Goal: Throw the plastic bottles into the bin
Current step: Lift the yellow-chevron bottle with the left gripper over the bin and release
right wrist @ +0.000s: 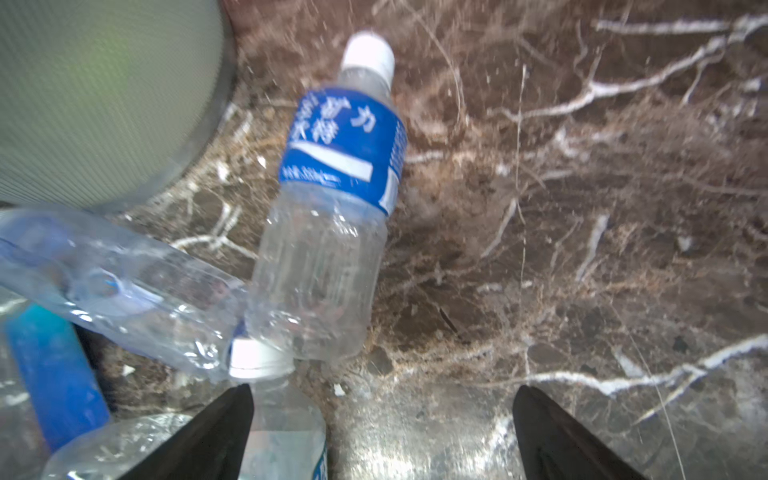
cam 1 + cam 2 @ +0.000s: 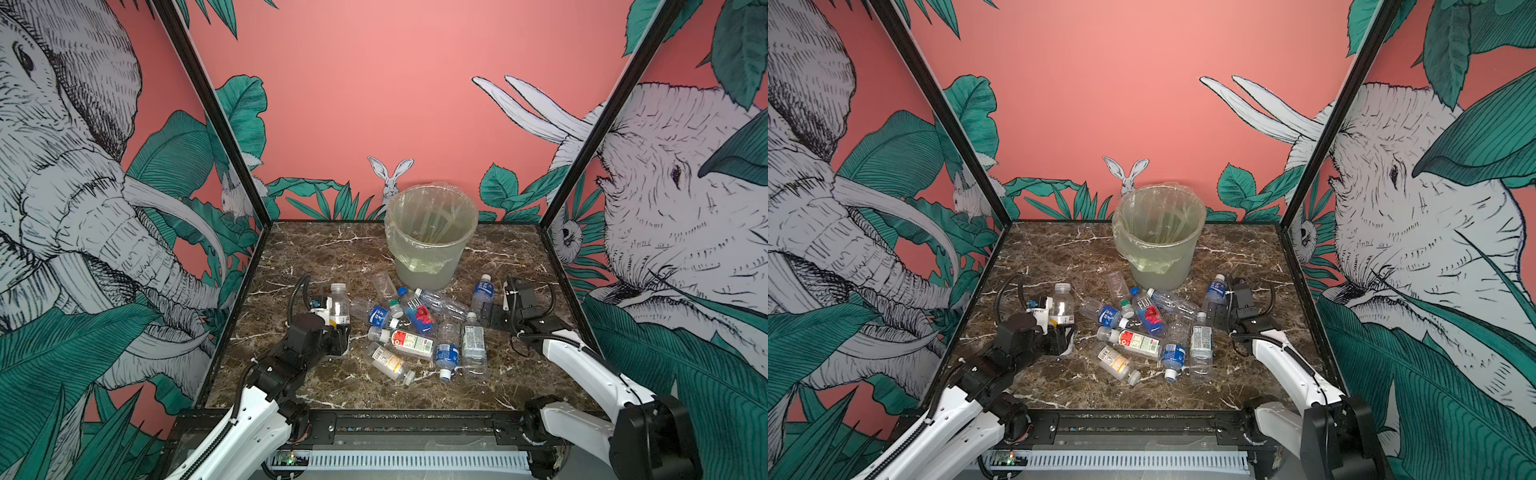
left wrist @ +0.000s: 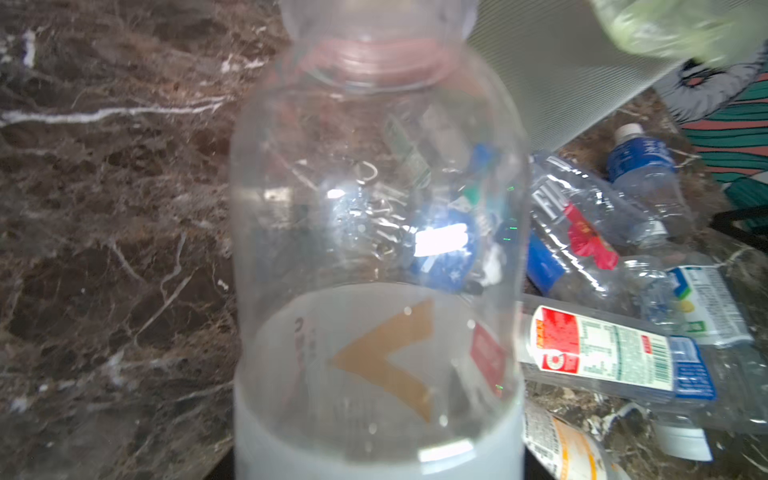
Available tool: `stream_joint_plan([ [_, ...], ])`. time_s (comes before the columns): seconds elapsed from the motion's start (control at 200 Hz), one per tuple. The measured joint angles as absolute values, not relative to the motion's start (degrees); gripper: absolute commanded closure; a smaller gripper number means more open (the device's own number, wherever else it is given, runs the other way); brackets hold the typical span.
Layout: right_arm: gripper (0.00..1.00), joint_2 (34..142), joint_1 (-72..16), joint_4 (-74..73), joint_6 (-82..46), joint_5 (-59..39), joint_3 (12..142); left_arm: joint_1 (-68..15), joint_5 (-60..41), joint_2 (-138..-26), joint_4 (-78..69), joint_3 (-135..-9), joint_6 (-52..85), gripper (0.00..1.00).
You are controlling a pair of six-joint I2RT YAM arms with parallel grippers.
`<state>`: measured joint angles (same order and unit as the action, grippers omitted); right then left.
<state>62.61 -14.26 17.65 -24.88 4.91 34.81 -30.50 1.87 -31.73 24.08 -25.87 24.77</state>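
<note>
left gripper (image 2: 340, 332) clamped on an upright clear white-labelled plastic bottle (image 2: 338, 303)
right gripper (image 1: 382, 415) gapes wide by a blue-labelled bottle (image 1: 332, 199); other bottles (image 2: 409, 341) lie before the tall translucent grey bag-lined bin (image 2: 424, 266).

Marble table (image 2: 332, 249): bottles (image 2: 411, 343), bin (image 2: 428, 253)

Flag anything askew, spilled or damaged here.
No spill. The bottles lie jumbled on their sides before the bin; one clear bottle looks crumpled. The liner sags unevenly down its front.
</note>
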Motion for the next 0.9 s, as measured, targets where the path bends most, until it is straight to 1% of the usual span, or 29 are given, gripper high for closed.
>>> stream_joint_plan([
  [0.255, 0.0, 61.95, -14.26, 15.59, -23.99, 3.99, 34.74, -30.5, -1.52, -31.46, 20.97, -29.28, 20.75, 0.49],
  [0.36, 0.0, 60.51, -14.26, 14.74, -23.79, 3.7, 34.74, -30.5, -2.48, -32.95, 19.62, -33.06, 19.27, 0.49],
  [0.46, 0.0, 59.46, -14.26, 14.15, -23.73, 3.55, 34.74, -30.5, -3.7, -36.84, 17.89, -38.81, 17.72, 0.49],
  [0.565, 0.0, 59.05, -14.26, 14.22, -23.55, 3.36, 34.76, -30.5, -5.17, -43.75, 15.22, -46.87, 16.16, 0.48],
  [0.66, 0.0, 58.61, -14.26, 14.68, -23.38, 3.11, 34.85, -30.5, -7.22, -52.77, 12.64, -56.69, 14.66, 0.47],
  [0.8, 0.0, 57.41, -14.26, 15.51, -23.14, 2.72, 35.81, -30.57, -11.51, -71.68, 7.44, -76.66, 13.19, 0.47],
  [0.815, 0.0, 57.3, -14.26, 15.51, -23.11, 2.68, 36.01, -30.57, -11.88, -73.71, 7.09, -78.91, 13.1, 0.45],
  [0.83, 0.0, 57.25, -14.26, 15.57, -23.09, 2.63, 36.18, -30.57, -12.29, -75.79, 6.37, -81.19, 13.08, 0.41],
  [0.855, 0.0, 57.19, -14.26, 15.66, -23.07, 2.57, 36.51, -30.61, -12.99, -79.33, 5.54, -85.1, 13.06, 0.28],
  [0.88, 0.0, 57.17, -14.26, 15.7, -23.09, 2.57, 36.8, -30.61, -13.69, -82.78, 5.23, -88.79, 12.88, 0.17],
  [0.89, 0.0, 57.17, -14.26, 15.7, -23.07, 2.55, 36.91, -30.61, -14.11, -84.2, 4.95, -90.61, 12.99, 0.1],
  [0.9, 0.0, 57.17, -14.26, 15.75, -23.07, 2.55, 37.06, -30.61, -14.41, -86.21, 4.91, -92.71, 12.91, 0.04],
])
